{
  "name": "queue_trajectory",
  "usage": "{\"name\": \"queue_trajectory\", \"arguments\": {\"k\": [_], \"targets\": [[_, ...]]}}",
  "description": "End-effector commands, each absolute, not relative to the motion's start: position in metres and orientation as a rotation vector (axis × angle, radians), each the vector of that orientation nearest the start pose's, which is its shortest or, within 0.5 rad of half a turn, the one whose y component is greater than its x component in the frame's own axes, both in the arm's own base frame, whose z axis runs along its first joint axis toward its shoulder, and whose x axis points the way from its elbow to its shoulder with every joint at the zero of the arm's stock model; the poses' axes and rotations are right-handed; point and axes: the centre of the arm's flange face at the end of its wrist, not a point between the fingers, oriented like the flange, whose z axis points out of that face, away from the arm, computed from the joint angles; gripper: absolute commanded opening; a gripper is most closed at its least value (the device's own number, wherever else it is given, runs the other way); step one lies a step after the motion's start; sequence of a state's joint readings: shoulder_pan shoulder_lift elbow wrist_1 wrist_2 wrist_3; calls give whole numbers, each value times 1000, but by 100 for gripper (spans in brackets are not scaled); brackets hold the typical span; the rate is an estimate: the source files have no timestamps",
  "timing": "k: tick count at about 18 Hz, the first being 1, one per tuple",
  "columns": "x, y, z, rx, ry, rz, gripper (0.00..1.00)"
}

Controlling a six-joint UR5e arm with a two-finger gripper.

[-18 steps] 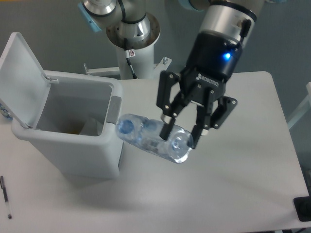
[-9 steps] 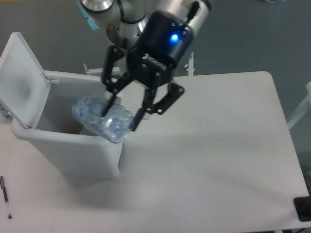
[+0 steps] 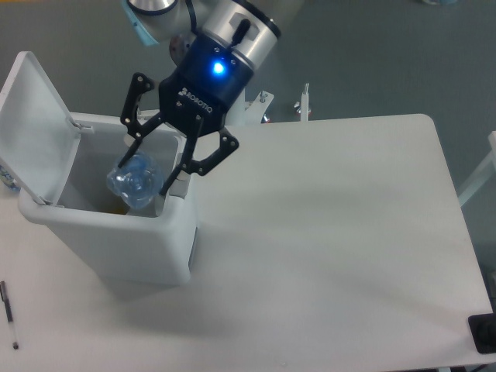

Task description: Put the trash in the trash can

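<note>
A thin black pen (image 3: 8,314) lies at the desk's (image 3: 333,256) 8 o'clock edge. The trash can (image 3: 116,232) stands at 9 o'clock, lid (image 3: 31,124) hinged up. My hand (image 3: 149,172) hangs over its opening at 10 o'clock, fingers closed on the crinkled plastic bottle (image 3: 136,180), which sits between them, inside the rim.

White worktop (image 3: 333,232). Thin black pen (image 3: 8,314) on worktop's left edge. Dark thing (image 3: 483,333) at its near-right corner.
</note>
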State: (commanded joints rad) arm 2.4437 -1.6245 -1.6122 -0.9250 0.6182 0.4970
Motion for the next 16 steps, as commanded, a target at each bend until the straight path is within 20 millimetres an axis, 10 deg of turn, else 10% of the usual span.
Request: {"name": "queue_trajectory", "arguments": {"k": [16], "targets": [[-282, 499, 553, -2109, -60, -410, 80]]}}
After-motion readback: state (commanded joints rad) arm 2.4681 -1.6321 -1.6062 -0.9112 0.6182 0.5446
